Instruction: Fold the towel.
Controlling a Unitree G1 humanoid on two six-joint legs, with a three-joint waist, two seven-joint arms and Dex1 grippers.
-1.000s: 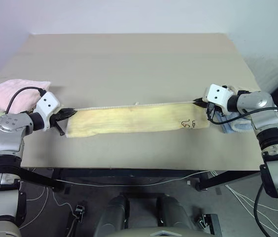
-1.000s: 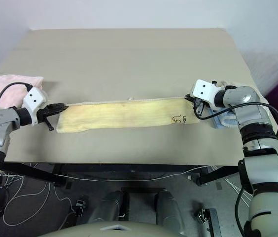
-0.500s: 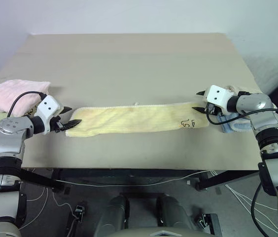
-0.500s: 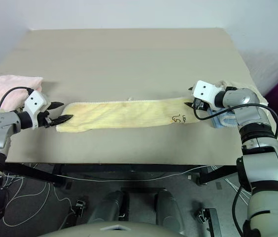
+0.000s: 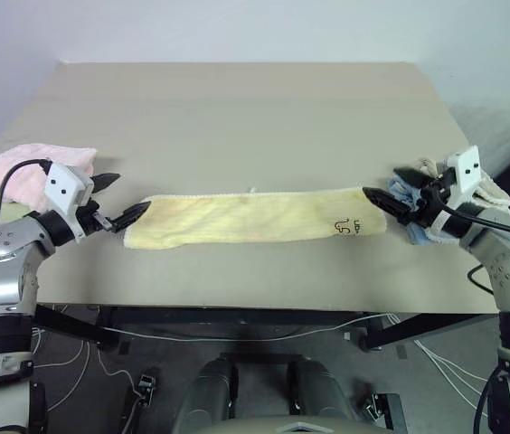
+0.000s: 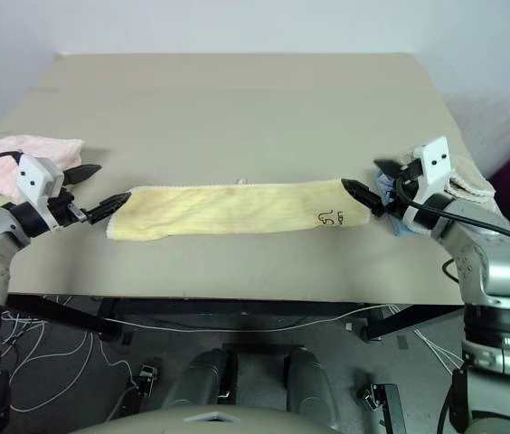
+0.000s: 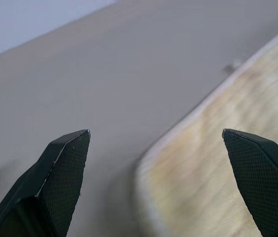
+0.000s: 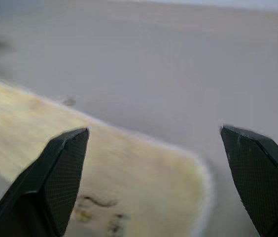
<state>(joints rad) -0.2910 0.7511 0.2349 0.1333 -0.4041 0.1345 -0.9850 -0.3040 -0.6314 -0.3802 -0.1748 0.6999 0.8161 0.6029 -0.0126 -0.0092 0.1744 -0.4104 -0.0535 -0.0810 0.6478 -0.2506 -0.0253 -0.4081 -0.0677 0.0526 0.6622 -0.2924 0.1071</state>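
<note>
Towel (image 5: 253, 219) lies flat as a long narrow strip across the near part of the table (image 5: 237, 108), already doubled lengthwise by the look of it, dark marking near the end by the right gripper; left gripper (image 5: 118, 199) sits just off the strip's other end, fingers spread wide, nothing between them, one fingertip just beside the hem; right gripper (image 5: 392, 189) likewise spread wide and empty, its nearer fingertip at the strip's end, apart from the cloth or barely touching, cannot tell which; pink folded cloth (image 5: 22, 172) lies behind the left gripper, blue and pale cloths (image 5: 422, 226) under and behind the right gripper. Judgement: step in hand is the pause between folds, towel released and laid straight; next move calls for one gripper to close on an end, pinching both layers at the hem, and carry it over to the opposite end; risk is catching only the top layer.
</note>
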